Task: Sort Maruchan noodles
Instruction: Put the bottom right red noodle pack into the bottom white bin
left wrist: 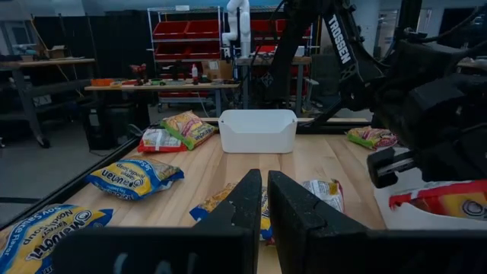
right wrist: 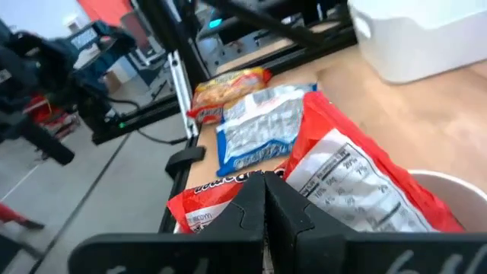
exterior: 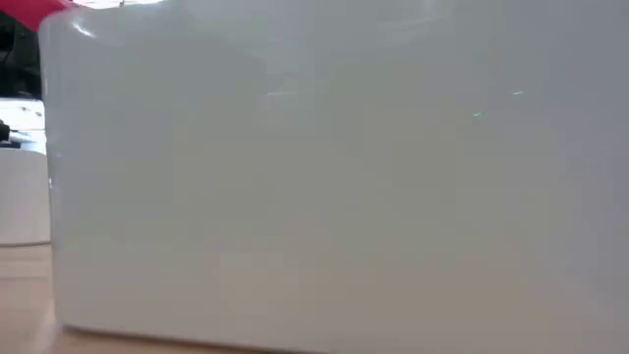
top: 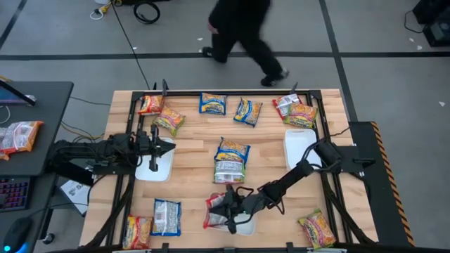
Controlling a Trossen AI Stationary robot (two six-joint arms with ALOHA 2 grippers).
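Farther back, the left gripper (top: 169, 148) hangs closed and empty over the left white tray (top: 156, 171). Your right gripper (top: 229, 209) is pinched on a red-and-silver noodle packet (top: 213, 210) at the front tray (top: 246, 226), so I judge the placing step is underway; next, open it and let the packet settle inside.

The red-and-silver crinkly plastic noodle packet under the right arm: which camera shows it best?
The right wrist view: the red-and-silver crinkly plastic noodle packet fills the frame. The high view shows it small, the left wrist view an edge, the low view only a bit of red.

Right gripper (top: 230, 209) jaws pinch a red packet (top: 213, 210).
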